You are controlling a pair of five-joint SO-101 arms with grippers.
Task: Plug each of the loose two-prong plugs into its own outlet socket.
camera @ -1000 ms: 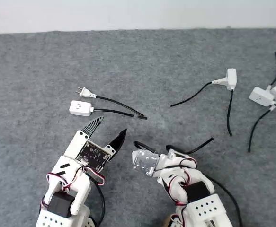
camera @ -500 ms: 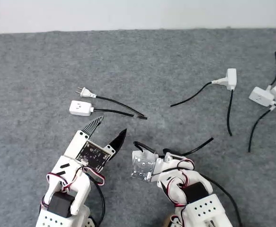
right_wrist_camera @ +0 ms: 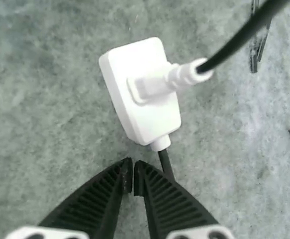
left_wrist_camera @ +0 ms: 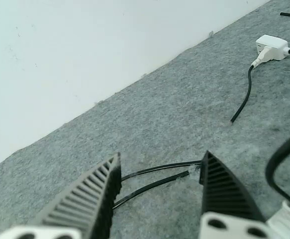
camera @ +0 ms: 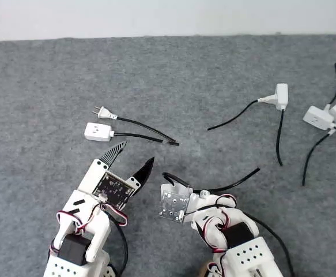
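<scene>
A loose two-prong plug [camera: 102, 112] lies on the grey carpet just beyond a white outlet socket [camera: 97, 131], both trailing black cables. My left gripper [camera: 138, 152] is open just short of and to the right of them. The left wrist view shows the left gripper [left_wrist_camera: 162, 158] with those two cable ends [left_wrist_camera: 154, 179] between its spread fingers. My right gripper [right_wrist_camera: 133, 167] is shut, its tips just short of a white socket [right_wrist_camera: 142, 92] with a plug seated in it. That socket's cable [right_wrist_camera: 164, 159] runs under one finger.
Two more plugged-in socket pairs lie at the far right [camera: 280, 96] [camera: 324, 118], with black cables curling toward the front. The right arm [camera: 219, 222] sits low at the front, a cable [camera: 231, 184] looping out from it. A white wall borders the carpet's far edge.
The right arm's wrist has shifted slightly back toward its base and to the left, and the cable beside it has shifted a little. The left arm is unchanged.
</scene>
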